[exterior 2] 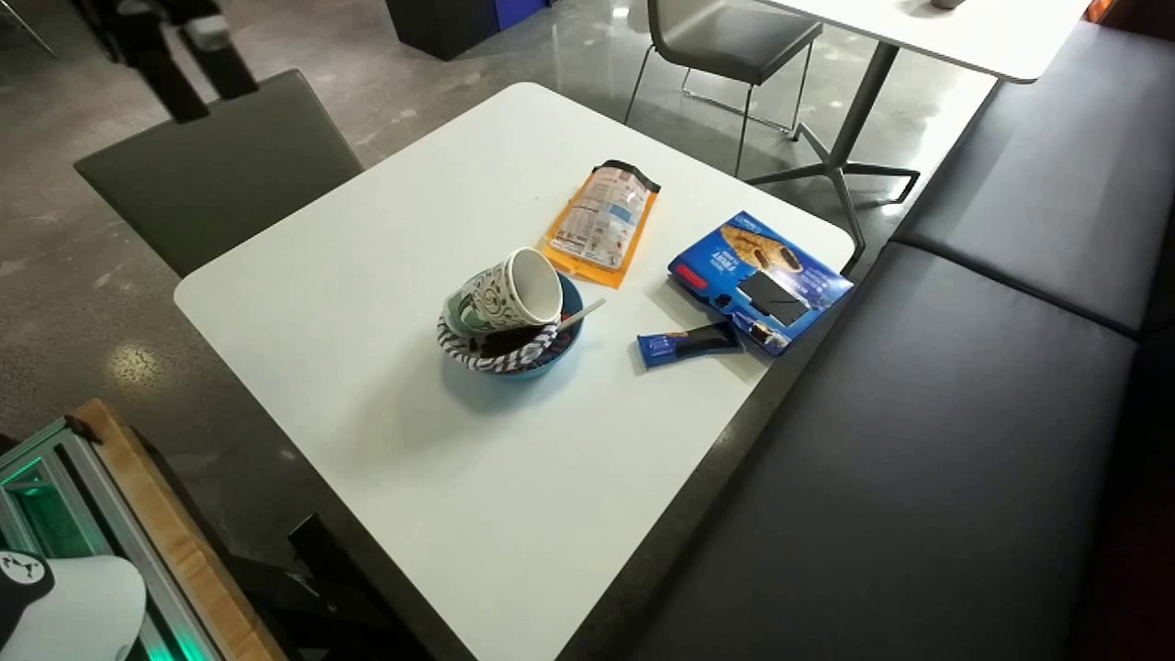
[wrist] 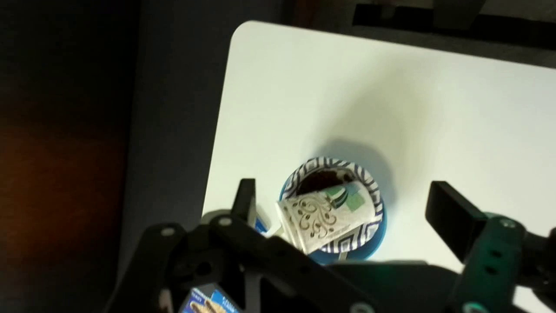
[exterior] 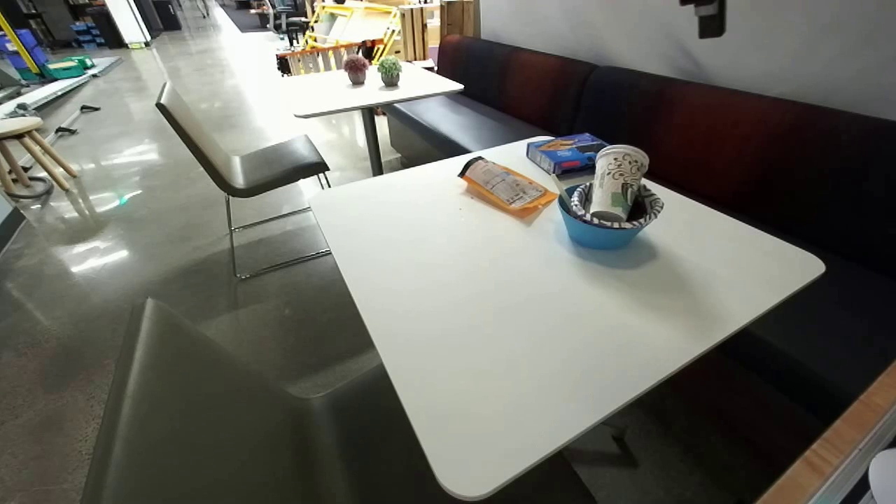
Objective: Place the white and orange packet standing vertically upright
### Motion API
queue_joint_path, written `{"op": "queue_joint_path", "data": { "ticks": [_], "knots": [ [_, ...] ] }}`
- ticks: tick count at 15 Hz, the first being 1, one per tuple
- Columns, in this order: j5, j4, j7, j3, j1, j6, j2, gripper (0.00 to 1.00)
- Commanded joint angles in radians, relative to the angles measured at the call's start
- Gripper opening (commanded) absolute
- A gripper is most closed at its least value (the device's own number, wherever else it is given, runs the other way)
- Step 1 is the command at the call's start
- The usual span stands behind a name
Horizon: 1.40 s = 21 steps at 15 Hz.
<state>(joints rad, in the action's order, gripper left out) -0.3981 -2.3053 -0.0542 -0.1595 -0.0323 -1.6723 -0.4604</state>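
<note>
The white and orange packet (exterior: 507,185) lies flat on the white table (exterior: 490,315), label side up, with a black band at one end. It also shows in an exterior view (exterior 2: 604,218), near the bowl. The packet does not show in the wrist view. My gripper (wrist: 343,193) is open and empty, high above the table. In the wrist view, the blue bowl and cup appear between the fingers, well below them. The gripper's fingers also show at the top edges of both exterior views (exterior: 712,24) (exterior 2: 215,103), away from the packet.
A blue bowl (exterior: 605,234) holds a patterned paper bowl (wrist: 321,165) and a tilted paper cup (exterior 2: 505,294). A light handle sticks out. A blue box (exterior 2: 762,280) and a blue wrapped bar (exterior 2: 688,344) lie near the bench (exterior 2: 900,459). A chair (exterior 2: 229,165) stands at the table's side.
</note>
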Motion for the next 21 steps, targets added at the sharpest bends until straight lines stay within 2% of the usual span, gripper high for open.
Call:
{"op": "queue_joint_path", "data": {
  "ticks": [1, 3, 4, 6, 9, 13, 14, 15, 18, 21],
  "knots": [
    [-0.195, 0.093, 0.016, -0.014, -0.001, -0.111, 0.194, 1.0],
    [-0.312, 0.114, -0.039, -0.016, 0.002, -0.199, 0.285, 1.0],
    [-0.334, 0.13, -0.086, -0.008, -0.002, -0.249, 0.335, 1.0],
    [-0.37, 0.165, -0.173, -0.008, -0.013, -0.273, 0.43, 1.0],
    [-0.382, 0.211, -0.297, -0.009, -0.048, -0.232, 0.555, 1.0],
    [-0.376, 0.248, -0.452, 0.012, -0.095, -0.253, 0.694, 1.0],
    [-0.411, 0.249, -0.478, 0.02, -0.104, -0.3, 0.719, 1.0],
    [-0.363, 0.215, -0.412, 0.022, -0.099, -0.275, 0.654, 1.0],
    [-0.384, 0.239, -0.454, 0.031, -0.114, -0.291, 0.712, 1.0],
    [-0.385, 0.249, -0.455, 0.034, -0.114, -0.291, 0.715, 1.0]
  ]
}}
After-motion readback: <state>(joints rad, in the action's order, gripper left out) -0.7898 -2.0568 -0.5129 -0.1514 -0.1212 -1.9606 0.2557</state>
